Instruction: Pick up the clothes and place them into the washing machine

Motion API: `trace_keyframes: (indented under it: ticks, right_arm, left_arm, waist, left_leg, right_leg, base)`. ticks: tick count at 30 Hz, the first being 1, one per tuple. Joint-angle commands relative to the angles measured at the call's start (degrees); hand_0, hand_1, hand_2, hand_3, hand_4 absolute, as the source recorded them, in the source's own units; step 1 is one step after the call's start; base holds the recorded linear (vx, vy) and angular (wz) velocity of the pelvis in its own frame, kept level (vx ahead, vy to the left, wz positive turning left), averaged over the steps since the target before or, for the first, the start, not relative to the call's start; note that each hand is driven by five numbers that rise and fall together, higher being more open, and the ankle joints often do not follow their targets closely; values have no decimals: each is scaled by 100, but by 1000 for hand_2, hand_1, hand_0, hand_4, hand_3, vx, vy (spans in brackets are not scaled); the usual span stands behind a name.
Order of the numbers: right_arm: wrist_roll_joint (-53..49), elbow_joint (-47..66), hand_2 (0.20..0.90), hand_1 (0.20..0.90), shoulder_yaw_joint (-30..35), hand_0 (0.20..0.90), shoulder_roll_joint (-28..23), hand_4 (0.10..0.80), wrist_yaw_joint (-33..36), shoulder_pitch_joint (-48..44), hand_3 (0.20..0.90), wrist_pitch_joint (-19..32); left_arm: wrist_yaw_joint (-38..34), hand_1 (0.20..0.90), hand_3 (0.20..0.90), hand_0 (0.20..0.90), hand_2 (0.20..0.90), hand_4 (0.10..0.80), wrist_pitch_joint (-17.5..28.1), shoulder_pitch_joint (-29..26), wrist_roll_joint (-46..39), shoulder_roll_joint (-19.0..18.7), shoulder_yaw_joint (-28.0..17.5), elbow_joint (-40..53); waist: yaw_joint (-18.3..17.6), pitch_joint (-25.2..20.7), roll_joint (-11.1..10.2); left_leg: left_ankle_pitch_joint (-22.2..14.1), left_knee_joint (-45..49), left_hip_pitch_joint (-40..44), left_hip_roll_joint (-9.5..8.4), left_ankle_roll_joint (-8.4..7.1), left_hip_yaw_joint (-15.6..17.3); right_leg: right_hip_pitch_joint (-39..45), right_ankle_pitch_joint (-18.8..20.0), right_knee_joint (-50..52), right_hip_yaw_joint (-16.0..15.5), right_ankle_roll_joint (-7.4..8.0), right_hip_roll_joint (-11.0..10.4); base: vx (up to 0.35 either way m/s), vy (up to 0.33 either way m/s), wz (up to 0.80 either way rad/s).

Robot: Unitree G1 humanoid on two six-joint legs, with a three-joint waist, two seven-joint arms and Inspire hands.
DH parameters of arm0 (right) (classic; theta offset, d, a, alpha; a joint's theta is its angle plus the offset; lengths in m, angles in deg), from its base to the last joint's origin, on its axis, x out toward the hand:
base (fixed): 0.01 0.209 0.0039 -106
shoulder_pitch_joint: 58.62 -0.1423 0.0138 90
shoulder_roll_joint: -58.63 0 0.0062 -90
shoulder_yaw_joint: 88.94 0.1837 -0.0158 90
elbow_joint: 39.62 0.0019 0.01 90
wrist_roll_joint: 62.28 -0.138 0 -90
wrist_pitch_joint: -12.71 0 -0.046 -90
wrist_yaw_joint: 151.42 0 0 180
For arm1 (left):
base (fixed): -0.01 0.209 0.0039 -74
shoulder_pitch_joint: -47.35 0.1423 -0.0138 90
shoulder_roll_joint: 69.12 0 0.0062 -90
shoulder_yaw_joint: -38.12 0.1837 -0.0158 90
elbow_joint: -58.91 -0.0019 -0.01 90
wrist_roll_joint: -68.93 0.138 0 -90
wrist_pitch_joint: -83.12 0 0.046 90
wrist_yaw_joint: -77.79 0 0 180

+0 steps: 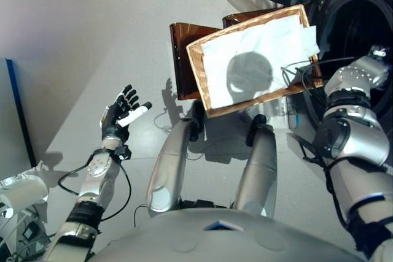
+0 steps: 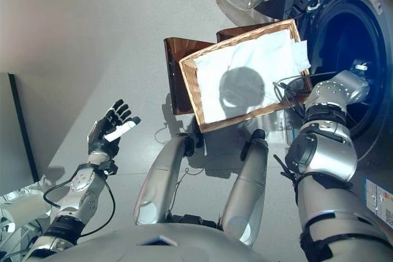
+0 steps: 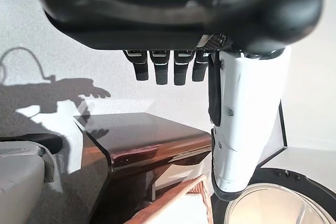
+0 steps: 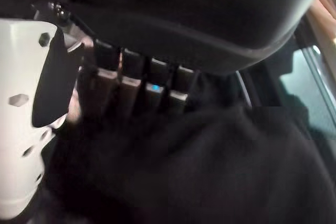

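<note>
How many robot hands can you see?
2. The left hand is up over the floor, fingers spread and holding nothing. The right hand is inside the washing machine over dark cloth, so only its wrist view shows it.

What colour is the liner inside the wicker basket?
White. The liner inside the wicker basket shows best in the right eye view.

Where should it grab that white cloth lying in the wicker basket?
Probably the corner of the white cloth that spills over the basket rim on the washing machine side. Elsewhere it lies flat, offering no fold. Come from that side and pinch the loose corner from above.
</note>
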Motion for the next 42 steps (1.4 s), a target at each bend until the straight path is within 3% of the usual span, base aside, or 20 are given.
trace_keyframes:
  ticks: [1, 7, 10, 11, 12, 22, 29, 36, 42]
  right_arm:
    - [475, 132, 900, 900, -292, 900, -444, 800, -190, -139, 900, 507]
    - [450, 84, 900, 900, -327, 900, -262, 800, -230, -32, 900, 465]
    - [1032, -938, 900, 900, -769, 900, -484, 800, 110, -13, 900, -394]
    - [1017, -965, 900, 900, -785, 900, -501, 800, 96, -37, 900, -407]
    - [960, -816, 900, 900, -897, 900, -276, 800, -73, -3, 900, -433]
    - [1803, -559, 900, 900, -1199, 900, 275, 800, -233, 925, 900, -734]
    - [4157, -523, 900, 900, -2375, 900, 61, 800, -153, 1410, 900, -1560]
    - [6860, 843, 900, 900, -3490, 900, -117, 800, -110, 2203, 900, -2111]
    - [8638, 1300, 900, 900, -4151, 900, -297, 800, -117, 2293, 900, -2496]
  left_arm:
    - [-108, 900, 900, 900, 900, 800, 414, 44, -156, -371, -199, 257]
    - [-138, 900, 900, 900, 900, 800, 397, 49, -147, -348, -185, 238]
    - [-115, 900, 900, 900, 900, 800, 352, -8, -33, -407, -150, 201]
    - [-117, 900, 900, 900, 900, 800, 347, -5, -32, -399, -158, 209]
    - [-104, 900, 900, 900, 900, 800, 331, -30, -39, -387, -148, 210]
    - [-94, 900, 900, 900, 900, 800, 376, 18, -75, -238, -309, 161]
    - [-44, 900, 900, 900, 900, 800, 537, -5, 51, -225, -375, 89]
    - [-1, 900, 900, 900, 900, 800, 599, 20, 247, -114, -660, 122]
    - [75, 900, 900, 900, 900, 800, 640, 75, 351, -123, -746, 196]
  waist:
    - [3, -574, -43]
    - [-5, -559, -60]
    - [4, -555, -130]
    - [-1, -545, -123]
    - [-14, -526, -156]
    - [-105, -467, -257]
    - [-149, -394, -356]
    - [-248, -352, -463]
    - [-218, -353, -490]
  left_leg:
    - [-225, -255, 67, 55, -321, -150]
    - [-227, -259, 97, 83, -327, -126]
    - [-230, -292, 165, 97, -340, -115]
    - [-229, -296, 173, 100, -341, -113]
    - [-231, -300, 204, 118, -337, -112]
    - [-239, -358, 413, 117, -332, -108]
    - [-150, -455, 511, 125, -333, -112]
    - [-118, -484, 572, 134, -330, -152]
    - [-113, -420, 439, 134, -307, -194]
  right_leg:
    - [-128, 357, -370, -97, -253, 162]
    - [-92, 375, -401, -81, -255, 183]
    - [-37, 391, -435, -95, -265, 184]
    - [-29, 394, -440, -94, -266, 187]
    - [0, 392, -455, -109, -274, 196]
    - [231, 405, -560, -126, -279, 227]
    - [362, 495, -709, -133, -260, 214]
    - [450, 541, -778, -189, -248, 212]
    - [354, 537, -730, -201, -244, 195]
  base:
    - [0, 0, 0]
    - [0, 0, 0]
    - [0, 0, 0]
    - [0, 0, 0]
    - [0, 0, 0]
    - [6, -2, -3]
    - [-3, 4, -2]
    - [-1, -2, -1]
    - [0, -1, 0]
